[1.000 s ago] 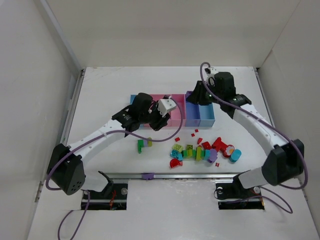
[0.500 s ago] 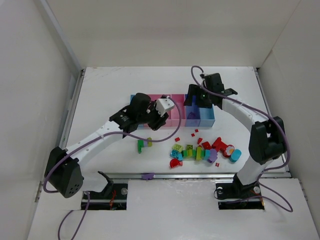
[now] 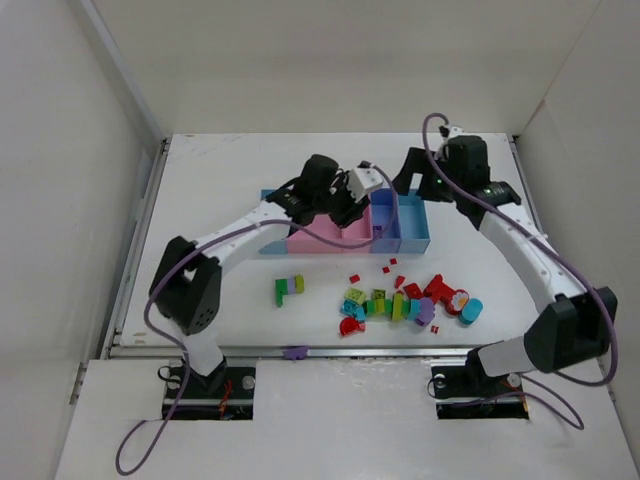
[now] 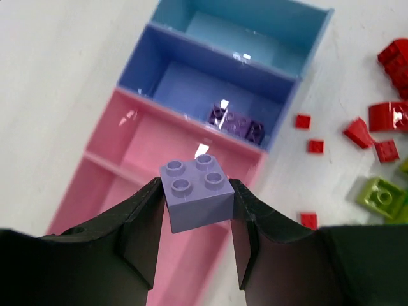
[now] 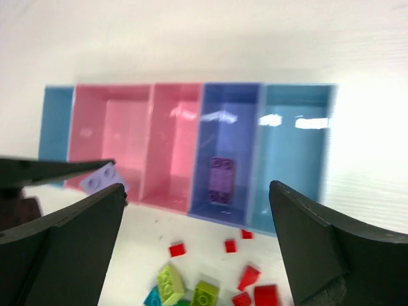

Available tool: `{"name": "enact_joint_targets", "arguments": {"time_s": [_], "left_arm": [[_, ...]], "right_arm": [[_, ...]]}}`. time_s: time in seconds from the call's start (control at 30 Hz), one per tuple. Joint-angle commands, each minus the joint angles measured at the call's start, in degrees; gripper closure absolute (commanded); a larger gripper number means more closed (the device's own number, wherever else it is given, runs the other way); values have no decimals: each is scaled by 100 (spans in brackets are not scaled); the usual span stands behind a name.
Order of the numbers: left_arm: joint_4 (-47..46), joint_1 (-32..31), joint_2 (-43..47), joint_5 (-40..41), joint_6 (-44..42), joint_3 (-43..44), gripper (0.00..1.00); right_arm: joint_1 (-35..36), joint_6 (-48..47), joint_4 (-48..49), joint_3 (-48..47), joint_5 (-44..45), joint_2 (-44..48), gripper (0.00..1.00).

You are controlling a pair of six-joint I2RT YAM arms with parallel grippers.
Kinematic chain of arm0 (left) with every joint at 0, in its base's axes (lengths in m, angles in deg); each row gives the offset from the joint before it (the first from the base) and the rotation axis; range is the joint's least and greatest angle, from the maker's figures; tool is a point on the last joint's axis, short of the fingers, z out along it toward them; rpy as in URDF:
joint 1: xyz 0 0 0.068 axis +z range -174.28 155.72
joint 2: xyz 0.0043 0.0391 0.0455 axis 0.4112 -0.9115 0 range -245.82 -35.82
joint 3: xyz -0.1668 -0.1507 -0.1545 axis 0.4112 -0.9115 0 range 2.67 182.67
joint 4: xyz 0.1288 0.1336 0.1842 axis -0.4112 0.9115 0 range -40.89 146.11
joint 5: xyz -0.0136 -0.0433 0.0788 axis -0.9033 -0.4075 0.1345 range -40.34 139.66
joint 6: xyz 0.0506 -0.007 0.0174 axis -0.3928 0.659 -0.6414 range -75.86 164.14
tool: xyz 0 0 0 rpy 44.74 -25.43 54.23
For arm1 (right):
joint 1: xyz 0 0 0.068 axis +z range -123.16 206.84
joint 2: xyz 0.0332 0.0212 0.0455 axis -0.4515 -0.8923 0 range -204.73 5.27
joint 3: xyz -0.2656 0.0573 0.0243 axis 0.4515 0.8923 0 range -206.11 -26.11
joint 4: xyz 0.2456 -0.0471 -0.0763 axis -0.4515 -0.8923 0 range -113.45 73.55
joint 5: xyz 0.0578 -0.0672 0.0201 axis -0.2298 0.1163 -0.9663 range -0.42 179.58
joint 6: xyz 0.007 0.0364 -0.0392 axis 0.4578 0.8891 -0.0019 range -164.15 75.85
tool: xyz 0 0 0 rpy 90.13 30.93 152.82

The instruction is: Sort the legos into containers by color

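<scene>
- The left gripper (image 4: 196, 207) pinches a matte lilac two-by-two brick (image 4: 193, 190) by its flat sides, its four round studs facing up. It sits at the lower centre of the left wrist view, in front of the glossy pink bins (image 4: 159, 137).
- The right gripper (image 5: 196, 188) is spread wide (nothing between its dark fingers) over the containers (image 5: 153, 121).
- The purple-blue bin (image 5: 231, 115) holds a darker purple studded brick (image 5: 221, 180).
- Loose legos (image 3: 405, 300), some rounded, lie at the lower centre of the top view on the white table (image 3: 220, 180).
</scene>
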Motion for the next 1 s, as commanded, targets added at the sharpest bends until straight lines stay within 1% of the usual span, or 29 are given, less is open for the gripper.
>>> {"name": "enact_joint_targets", "arguments": {"time_s": [0.0, 0.07, 0.1, 0.2, 0.27, 0.33, 0.4, 0.43, 0.47, 0.53, 0.57, 0.73, 0.8, 0.83, 0.87, 0.9, 0.93, 0.97], "left_arm": [[-410, -127, -667, -241, -181, 962, 97], [-349, -197, -1246, -241, -181, 1316, 96], [-348, -197, -1406, -241, -181, 1639, 96], [-418, -250, -1872, -293, -181, 2002, 95], [-419, -311, -2040, -293, -181, 2266, 93], [-306, -312, -2295, -180, -181, 2537, 87], [-156, -312, -2453, -179, -233, 2697, 77], [-94, -312, -2515, -127, -233, 2750, 70], [-33, -364, -2567, -127, -233, 2802, 52], [-32, -364, -2568, -127, -286, 2803, 32], [-32, -425, -2516, -127, -338, 2803, 23], [21, -478, -2147, -74, -234, 2593, 22], [310, -479, -1831, 57, -164, 2540, 22], [485, -479, -1690, 128, -163, 2487, 23], [669, -479, -1532, 181, -163, 2425, 27], [993, -409, -1096, 233, -163, 2312, 31], [1118, -217, -830, 234, -163, 1902, 34], [1189, -76, -523, 234, 28, 1602, 37]], "right_arm": [[-269, -66, -168, 275, 740, 505, 1], [-471, -66, -230, 442, 795, 725, 1], [-532, -127, -230, 443, 795, 726, 1], [-717, -346, -230, 504, 795, 805, 1], [-718, -488, -352, 504, 795, 805, 1], [-718, -619, -405, 373, 795, 752, 1], [-718, -690, -484, 373, 795, 752, 1], [-718, -743, -545, 373, 795, 752, 1], [-718, -743, -546, 373, 795, 752, 1], [-718, -805, -546, 373, 795, 805, 1], [-718, -857, -546, 373, 742, 857, 1], [-718, -910, -739, 425, 742, 981, 1], [-718, -962, -888, 425, 742, 1130, 1], [-718, -963, -993, 425, 611, 1183, 1], [-718, -1059, -1168, 486, 523, 1244, 1], [-718, -1112, -1257, 565, 453, 1419, 1], [-718, -1199, -1328, 670, 452, 1542, 1], [-665, -1270, -1328, 819, 400, 1674, 1]]}}
